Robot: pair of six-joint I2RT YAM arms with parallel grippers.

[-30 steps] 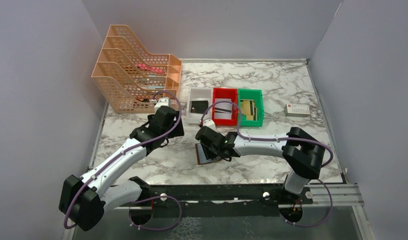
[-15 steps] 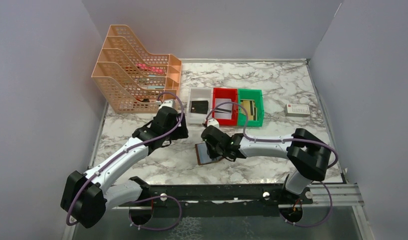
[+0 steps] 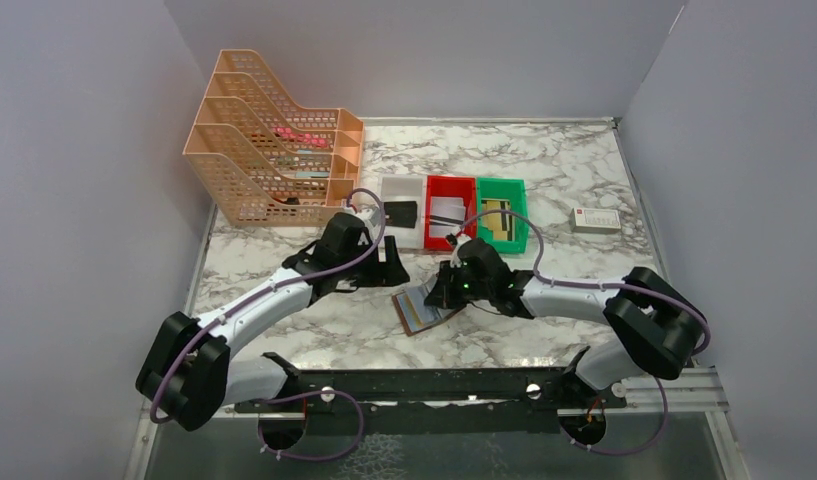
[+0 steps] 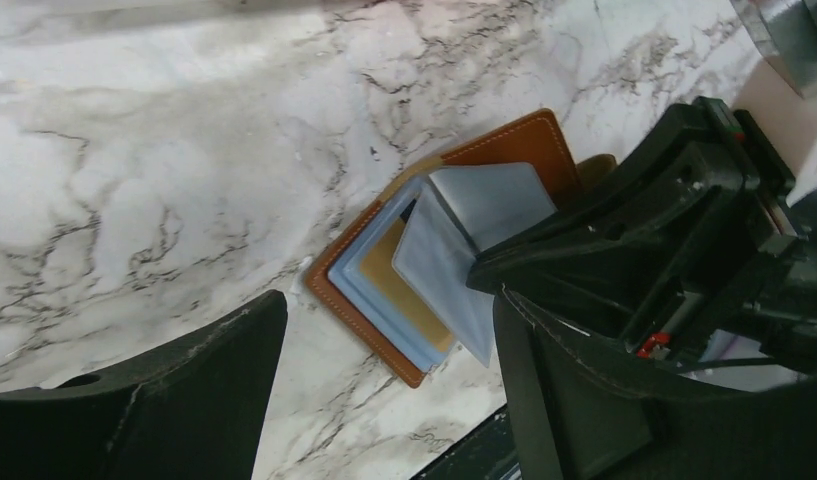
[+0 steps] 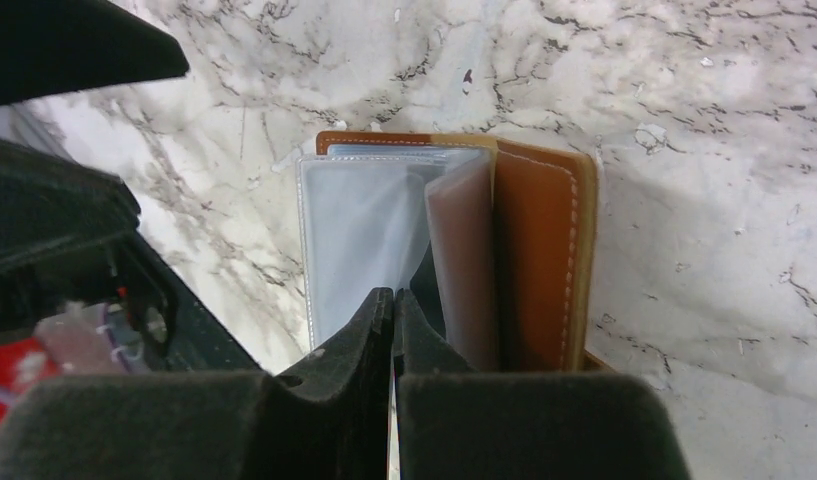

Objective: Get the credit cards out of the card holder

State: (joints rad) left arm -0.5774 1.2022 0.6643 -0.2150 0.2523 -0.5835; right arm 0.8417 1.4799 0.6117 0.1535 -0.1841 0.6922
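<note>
Two arms meet mid-frame in the top view. The left gripper (image 3: 392, 266) is spread wide and empty, just left of the right gripper (image 3: 446, 290). The right gripper's tips are at the upper right edge of the open holder (image 3: 422, 312), which lies on the table (image 3: 544, 160) below the bins (image 3: 449, 225).

Left wrist: the left gripper's fingers (image 4: 164, 390) stand far apart. The holder (image 4: 509, 145) is at centre, a gold card (image 4: 399, 275) inside it, and one clear sleeve (image 4: 439, 255) is raised toward the right gripper (image 4: 634, 230).

Right wrist: the right gripper (image 5: 394, 300) is pinched tight on the sleeve (image 5: 354, 220). The holder's brown cover (image 5: 539, 260) is to the right.
</note>
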